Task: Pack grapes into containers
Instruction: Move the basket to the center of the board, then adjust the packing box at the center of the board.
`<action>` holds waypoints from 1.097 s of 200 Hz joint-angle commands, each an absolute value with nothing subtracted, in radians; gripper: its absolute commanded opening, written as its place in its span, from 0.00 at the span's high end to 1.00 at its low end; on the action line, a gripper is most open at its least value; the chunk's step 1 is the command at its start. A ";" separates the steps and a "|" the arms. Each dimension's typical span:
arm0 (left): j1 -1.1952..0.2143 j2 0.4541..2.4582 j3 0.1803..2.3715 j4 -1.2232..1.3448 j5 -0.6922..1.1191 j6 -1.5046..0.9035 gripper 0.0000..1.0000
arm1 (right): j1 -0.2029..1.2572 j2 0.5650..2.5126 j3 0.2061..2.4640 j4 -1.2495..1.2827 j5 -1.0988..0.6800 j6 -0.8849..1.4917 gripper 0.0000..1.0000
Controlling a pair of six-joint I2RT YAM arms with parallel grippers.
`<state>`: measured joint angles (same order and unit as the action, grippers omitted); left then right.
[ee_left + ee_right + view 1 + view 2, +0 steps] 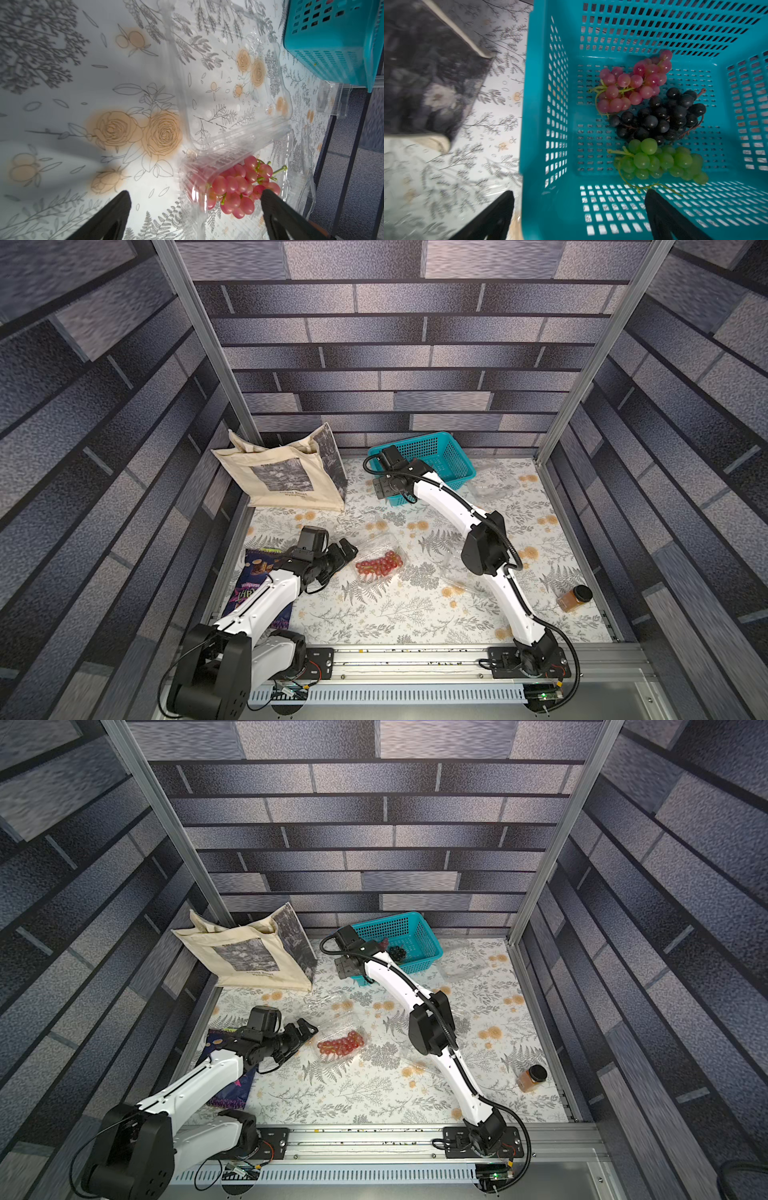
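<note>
A red-pink bunch of grapes [379, 564] [239, 185] lies in an open clear container [376, 547] [234, 116] mid-table. My left gripper [347, 549] [194, 195] stands open just left of it, one finger close by the bunch, holding nothing. My right gripper [382, 489] [579, 195] hangs open over the near-left wall of the teal basket [453, 460] [542, 104]. In the basket lie a red-pink bunch [633, 83], a dark bunch [660, 118] [397, 952] and a green bunch [662, 162]. More clear containers [494, 485] [457, 572] lie to the right.
A beige tote bag [286, 477] leans at the back left. A purple snack bag [253, 580] lies under my left arm. An amber jar [575, 597] with a black lid lies near the right edge.
</note>
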<state>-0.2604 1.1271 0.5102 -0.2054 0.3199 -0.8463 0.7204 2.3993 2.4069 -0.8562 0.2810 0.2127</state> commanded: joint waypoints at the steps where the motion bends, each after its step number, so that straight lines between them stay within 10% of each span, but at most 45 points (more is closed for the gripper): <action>1: -0.309 1.129 0.536 -0.172 0.277 -0.873 0.00 | 0.733 2.232 2.346 -0.843 0.175 0.262 0.00; 145: -0.707 1.399 0.713 0.054 0.172 -1.019 0.00 | 0.650 1.682 1.472 -0.704 0.199 0.397 0.00; 219: -0.597 1.220 0.659 -0.125 0.161 -0.940 0.00 | 0.616 1.682 1.322 -0.647 0.120 0.416 0.05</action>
<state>-0.6487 1.3334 0.7029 -0.0227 0.1902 -0.9916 0.6289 1.6878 1.3685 -0.6880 0.1642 0.3904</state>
